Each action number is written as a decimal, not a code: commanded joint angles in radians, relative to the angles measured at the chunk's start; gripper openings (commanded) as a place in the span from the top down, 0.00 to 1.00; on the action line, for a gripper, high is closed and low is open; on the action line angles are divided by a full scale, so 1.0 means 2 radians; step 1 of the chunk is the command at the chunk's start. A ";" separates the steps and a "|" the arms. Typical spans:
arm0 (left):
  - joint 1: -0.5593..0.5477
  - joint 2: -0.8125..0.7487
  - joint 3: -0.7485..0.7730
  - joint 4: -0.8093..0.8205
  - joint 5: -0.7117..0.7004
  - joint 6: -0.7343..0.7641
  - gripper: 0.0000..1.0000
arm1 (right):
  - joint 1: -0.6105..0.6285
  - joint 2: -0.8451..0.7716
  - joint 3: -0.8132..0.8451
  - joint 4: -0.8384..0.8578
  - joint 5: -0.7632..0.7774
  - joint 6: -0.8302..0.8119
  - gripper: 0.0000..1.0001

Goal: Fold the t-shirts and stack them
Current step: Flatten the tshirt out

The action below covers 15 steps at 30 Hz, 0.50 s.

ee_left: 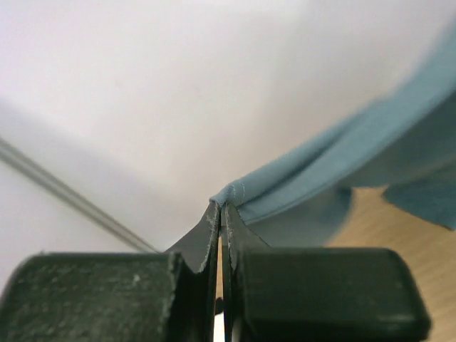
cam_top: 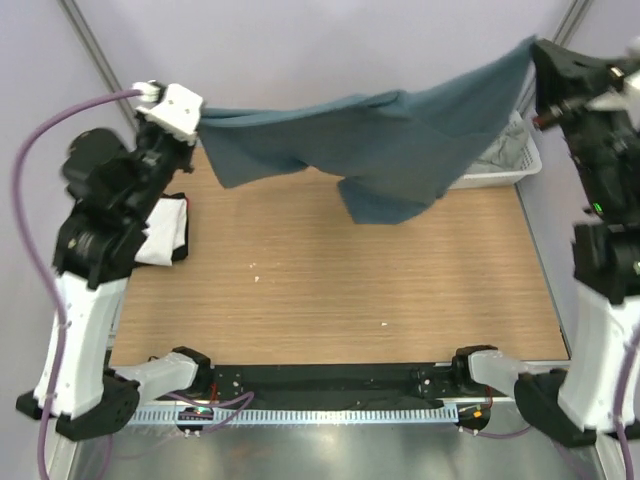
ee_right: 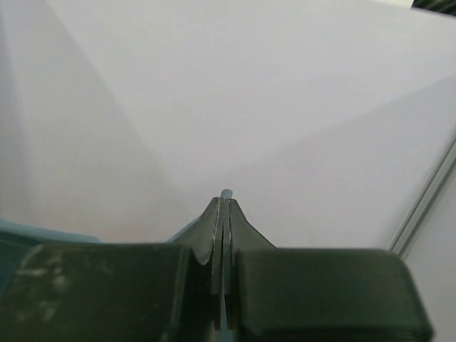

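The left pincer (ee_left: 219,206) and right pincer (ee_right: 226,199) are each clamped tight on an edge of the slate-blue t-shirt (cam_top: 380,140), which sags between them above the table (cam_top: 330,290). The white mesh basket (cam_top: 515,160) sits under the right pincer. A white shirt (cam_top: 158,240) and a black shirt (cam_top: 181,228) lie under the left.

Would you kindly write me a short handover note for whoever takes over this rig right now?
Left gripper: shut on an edge of the slate-blue shirt.
Right gripper: shut on its far end.
The shirt hangs spread between them above the table, unfolded.
White and black cloth lies folded at the table's left edge, partly behind the left arm.
Greyish cloth sits in the basket.
Left to do: lay down, fold and stack the blue shirt, then probably the basket's cloth.
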 commanded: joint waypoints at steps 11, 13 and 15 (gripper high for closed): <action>0.044 -0.087 0.126 -0.023 -0.003 -0.007 1.00 | -0.036 -0.054 0.181 -0.085 -0.035 0.028 0.99; 0.051 -0.084 0.138 -0.023 0.000 -0.006 1.00 | -0.039 -0.052 0.184 -0.071 -0.036 0.032 0.99; 0.052 -0.078 0.142 -0.020 -0.002 0.000 1.00 | -0.042 -0.045 0.180 -0.047 -0.037 0.037 0.99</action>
